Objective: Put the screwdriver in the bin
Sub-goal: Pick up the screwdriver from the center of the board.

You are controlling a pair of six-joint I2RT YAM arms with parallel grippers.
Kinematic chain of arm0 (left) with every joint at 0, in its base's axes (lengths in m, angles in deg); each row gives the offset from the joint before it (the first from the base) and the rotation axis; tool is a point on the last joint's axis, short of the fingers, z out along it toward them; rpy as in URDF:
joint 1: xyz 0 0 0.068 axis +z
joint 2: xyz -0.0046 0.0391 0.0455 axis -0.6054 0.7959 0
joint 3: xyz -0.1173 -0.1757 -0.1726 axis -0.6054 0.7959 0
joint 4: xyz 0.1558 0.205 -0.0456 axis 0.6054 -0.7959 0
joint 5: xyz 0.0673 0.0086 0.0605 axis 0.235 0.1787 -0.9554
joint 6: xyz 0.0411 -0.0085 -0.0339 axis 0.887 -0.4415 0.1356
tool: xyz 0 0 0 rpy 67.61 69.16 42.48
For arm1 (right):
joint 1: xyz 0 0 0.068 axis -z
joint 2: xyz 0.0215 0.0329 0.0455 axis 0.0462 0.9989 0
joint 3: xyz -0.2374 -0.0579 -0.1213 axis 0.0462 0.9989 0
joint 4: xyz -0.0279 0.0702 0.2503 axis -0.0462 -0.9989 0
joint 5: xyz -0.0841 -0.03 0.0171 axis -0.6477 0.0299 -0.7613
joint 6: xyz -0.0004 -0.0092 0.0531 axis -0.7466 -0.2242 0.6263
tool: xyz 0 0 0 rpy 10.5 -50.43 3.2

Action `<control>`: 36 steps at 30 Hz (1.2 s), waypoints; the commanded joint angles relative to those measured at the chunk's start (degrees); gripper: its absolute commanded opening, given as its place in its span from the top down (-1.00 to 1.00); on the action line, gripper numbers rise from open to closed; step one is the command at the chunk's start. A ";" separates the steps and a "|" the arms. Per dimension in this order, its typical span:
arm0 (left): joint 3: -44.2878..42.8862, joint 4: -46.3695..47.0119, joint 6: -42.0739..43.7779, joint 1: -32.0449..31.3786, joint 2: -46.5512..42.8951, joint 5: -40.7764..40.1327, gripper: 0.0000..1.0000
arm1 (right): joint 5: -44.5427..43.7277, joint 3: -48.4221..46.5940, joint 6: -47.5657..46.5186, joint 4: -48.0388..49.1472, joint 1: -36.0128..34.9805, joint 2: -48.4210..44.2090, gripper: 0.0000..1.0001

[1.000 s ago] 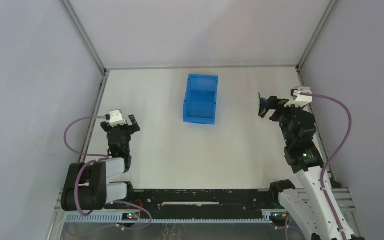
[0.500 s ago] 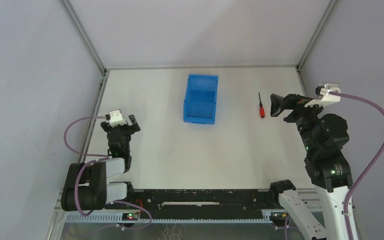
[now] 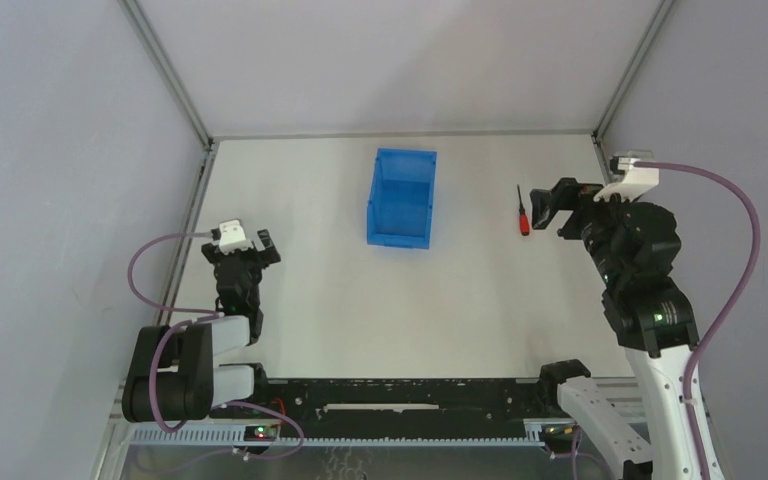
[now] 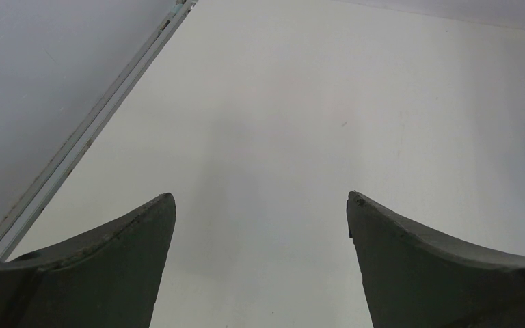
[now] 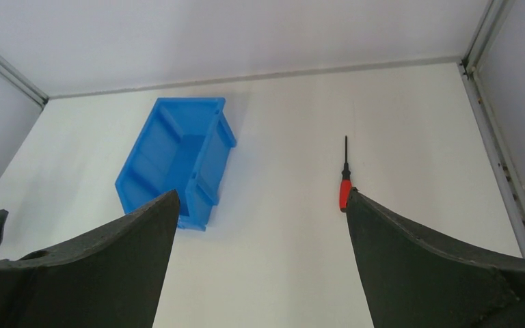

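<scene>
The left arm is sitting folded low over its own base, its forearm doubling back, and the left gripper (image 3: 243,250) is pointing away from the near edge with its jaws spread wide. The right arm is standing much taller, rising from its base and bending at the elbow, with the wrist turning inward toward the middle. The right gripper (image 3: 550,208) is hanging in the air at the end of it, tilting slightly downward, its two dark fingers (image 5: 102,273) gaping wide apart.
</scene>
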 commanded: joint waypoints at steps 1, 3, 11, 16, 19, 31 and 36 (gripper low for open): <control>-2.31 2.01 1.14 0.29 -0.16 -0.72 -1.00 | -1.35 -1.88 -1.12 0.79 -0.18 3.94 -0.99; -2.36 2.01 1.14 0.31 -0.13 -0.69 -1.00 | -2.08 -1.90 -1.44 1.40 0.10 6.53 -0.99; -2.31 2.01 1.15 0.31 -0.13 -0.69 -1.00 | -0.27 1.02 -1.50 7.57 3.33 19.37 -0.99; -2.31 2.01 1.14 0.31 -0.14 -0.70 -1.00 | 1.12 2.23 -1.87 10.72 5.94 29.11 -0.99; -2.36 2.01 1.14 0.30 -0.14 -0.75 -1.00 | 0.04 2.26 -2.58 12.64 6.61 36.15 -0.99; -2.28 2.01 1.14 0.31 -0.14 -0.74 -1.00 | -3.55 0.32 -2.62 17.54 6.87 56.91 -0.99; -2.32 2.01 1.14 0.29 -0.18 -0.76 -1.00 | -4.66 -1.58 -3.15 16.78 6.99 62.84 -0.99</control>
